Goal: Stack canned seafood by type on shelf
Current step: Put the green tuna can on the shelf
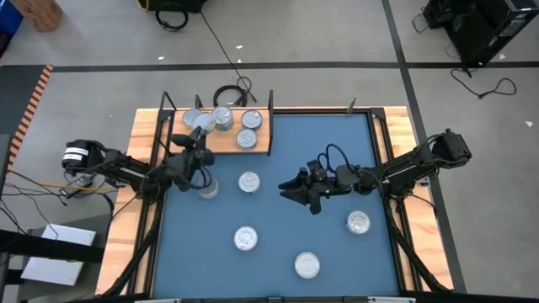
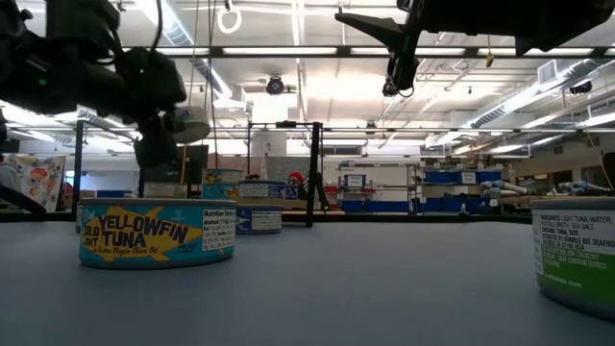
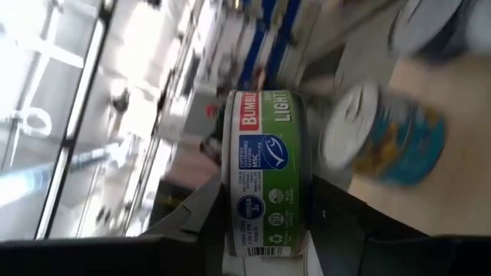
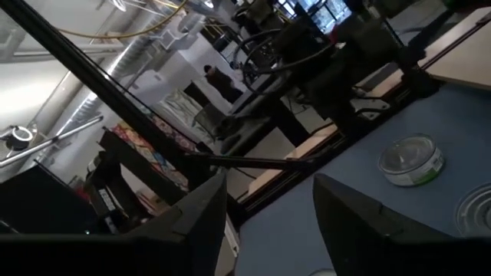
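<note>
With the left gripper (image 3: 268,222) clamped on a green-labelled tin (image 3: 266,172) near the shelf (image 1: 221,140) and the right gripper (image 1: 296,190) open and empty, a slip could topple the stacked tins (image 1: 221,117).

Four tins (image 1: 222,119) sit on the shelf (image 1: 261,145) at the bench's far edge; five more (image 1: 248,182) lie across the blue mat (image 1: 278,244).

Ten tins (image 1: 248,182) show from above. Four tops lie on the one shelf (image 1: 221,141), though any stacked beneath them cannot be counted. Five sit on the one blue mat (image 1: 278,244), and one is in the left claw (image 1: 200,139). The right claw (image 1: 290,187) has none. There are two arms (image 1: 126,171) and two black shelf posts (image 1: 271,99).
</note>
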`<state>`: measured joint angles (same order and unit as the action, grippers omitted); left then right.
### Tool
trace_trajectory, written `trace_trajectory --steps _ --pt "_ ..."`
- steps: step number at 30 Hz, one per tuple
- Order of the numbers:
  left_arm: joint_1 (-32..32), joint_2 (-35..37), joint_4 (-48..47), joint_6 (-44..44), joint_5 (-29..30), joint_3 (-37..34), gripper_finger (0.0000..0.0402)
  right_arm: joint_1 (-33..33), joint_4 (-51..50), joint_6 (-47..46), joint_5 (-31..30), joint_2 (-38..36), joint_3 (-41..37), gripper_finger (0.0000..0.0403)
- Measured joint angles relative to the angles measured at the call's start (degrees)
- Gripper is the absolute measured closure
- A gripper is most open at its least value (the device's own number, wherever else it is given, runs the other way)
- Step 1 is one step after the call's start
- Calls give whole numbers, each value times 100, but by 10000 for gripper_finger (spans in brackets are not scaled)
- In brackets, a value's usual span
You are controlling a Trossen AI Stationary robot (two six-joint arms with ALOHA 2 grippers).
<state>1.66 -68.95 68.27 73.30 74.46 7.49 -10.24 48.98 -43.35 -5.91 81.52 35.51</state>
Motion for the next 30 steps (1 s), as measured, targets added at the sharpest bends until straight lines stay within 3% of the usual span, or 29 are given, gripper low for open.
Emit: trace_trajectory --steps 13,21,25,30 --pt "740 0 -2609 -2105 240 0 249 22 6 4 2 0 0 203" --pt "924 0 -3866 -2782 -112 302 249 22 10 4 2 0 0 203" --pt "923 0 -5865 -3804 -513 988 249 22 14 -30 3 0 0 203" --pt "926 -4 -9079 -6126 -1388 2068 249 22 15 -9 73 2 0 203"
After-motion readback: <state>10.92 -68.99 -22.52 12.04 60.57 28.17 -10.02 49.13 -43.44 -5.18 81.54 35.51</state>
